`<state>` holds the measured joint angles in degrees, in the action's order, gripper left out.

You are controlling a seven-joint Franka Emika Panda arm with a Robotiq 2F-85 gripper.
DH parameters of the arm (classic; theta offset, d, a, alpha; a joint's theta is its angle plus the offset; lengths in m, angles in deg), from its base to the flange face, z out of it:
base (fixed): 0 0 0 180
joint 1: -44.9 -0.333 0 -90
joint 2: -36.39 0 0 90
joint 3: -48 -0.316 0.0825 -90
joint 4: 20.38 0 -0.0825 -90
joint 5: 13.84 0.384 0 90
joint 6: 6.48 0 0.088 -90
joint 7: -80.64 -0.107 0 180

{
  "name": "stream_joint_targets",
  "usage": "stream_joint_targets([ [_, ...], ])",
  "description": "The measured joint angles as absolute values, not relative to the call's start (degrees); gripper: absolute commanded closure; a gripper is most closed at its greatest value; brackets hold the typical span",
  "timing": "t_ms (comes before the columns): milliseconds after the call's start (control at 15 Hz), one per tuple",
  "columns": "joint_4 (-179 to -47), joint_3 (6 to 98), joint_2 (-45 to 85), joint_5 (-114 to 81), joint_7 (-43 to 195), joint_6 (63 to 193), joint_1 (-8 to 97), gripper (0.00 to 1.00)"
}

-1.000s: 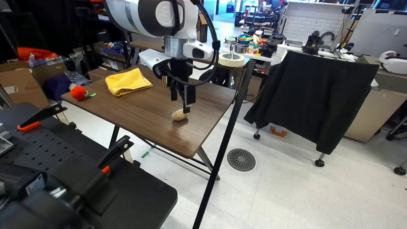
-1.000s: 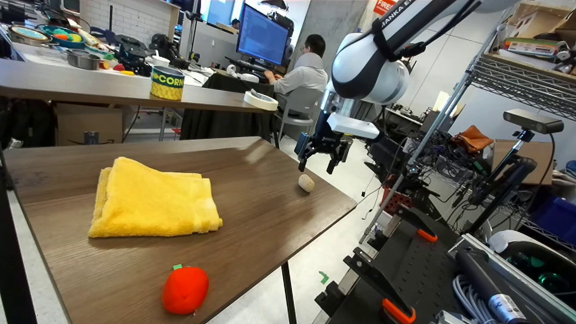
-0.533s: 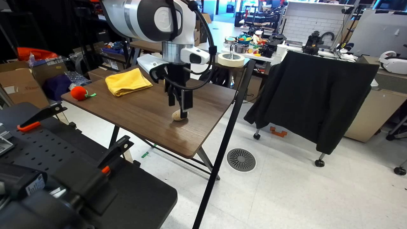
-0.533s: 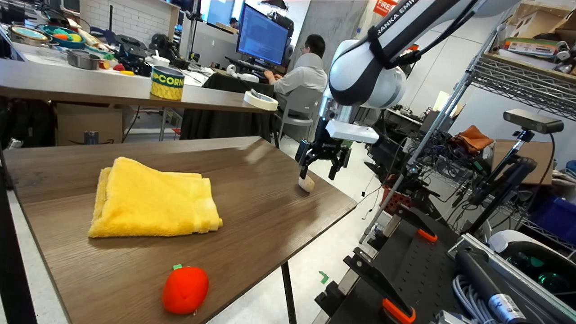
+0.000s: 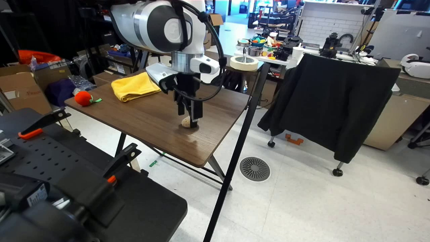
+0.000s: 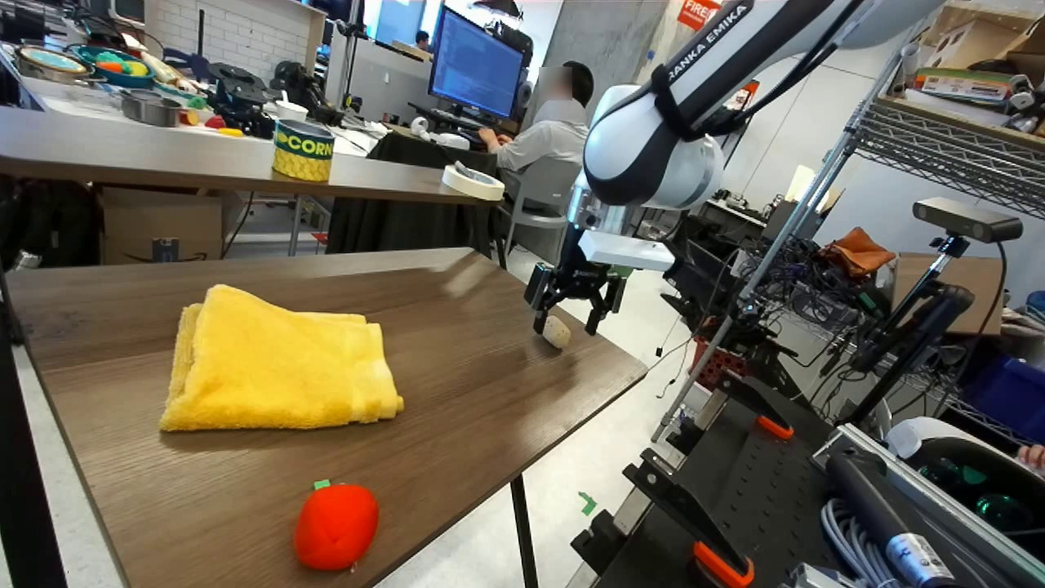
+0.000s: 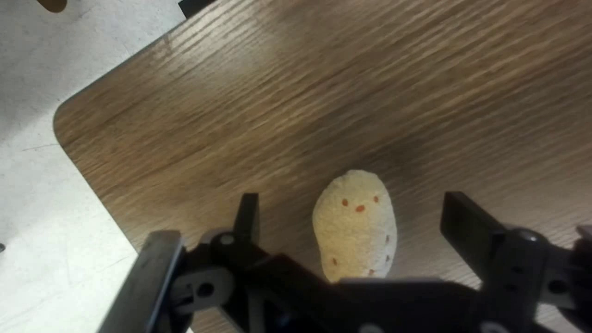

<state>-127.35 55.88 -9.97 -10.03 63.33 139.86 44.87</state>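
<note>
Your gripper (image 7: 352, 208) stands with its two fingers spread wide, pinching nothing, and the pale potato (image 7: 355, 231) lies in the gap between them, resting on the wooden table (image 7: 185, 152). In the wrist view you see bare wood on either side of it, so neither finger appears to touch it. Its long axis runs up and down that view, square or nearly so to the line that joins the two fingertips; your fingers therefore face its long flanks, not its ends. (It sits close to the middle, perhaps a shade nearer the finger toward the right edge.) The end with three reddish specks grouped together points away from the gripper's body, which covers the opposite end from you. In an exterior view a finger hides part of the potato (image 5: 185, 121), and how far above the wood the fingertips stand you cannot tell for sure. The potato lies toward the end of the table, not far from a rounded corner. Well apart from your gripper are a folded yellow towel (image 6: 282, 367) and a red round thing (image 6: 336, 527) with a bit of green.
</note>
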Motion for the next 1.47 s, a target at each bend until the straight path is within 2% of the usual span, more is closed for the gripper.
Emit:
stream_joint_targets([
  [67, -126.11, 55.68, -11.22, -9.97, 63.14, 139.99, 44.86, 0.0],
  [133, -124.83, 55.51, -12.42, -9.92, 62.99, 140.33, 44.86, 0.25],
  [200, -123.58, 55.37, -13.58, -9.9, 62.89, 140.69, 44.86, 0.28],
  [333, -121.38, 55.07, -15.44, -9.86, 62.88, 140.76, 44.87, 0.41],
  [467, -120.41, 55.12, -15.67, -9.9, 62.97, 139.37, 44.94, 0.48],
  [800, -118.46, 55.99, -14.69, -10.16, 64.7, 128.31, 45.24, 0.87],
  [933, -118.72, 57.1, -13.39, -10.27, 65.16, 123.64, 45.94, 0.98],
  [1067, -119.05, 57.08, -11.86, -8.52, 65.22, 125.02, 48.38, 0.95],
  [1467, -114.13, 53.07, -11.39, -0.8, 66.22, 135.34, 54.93, 0.96],
])
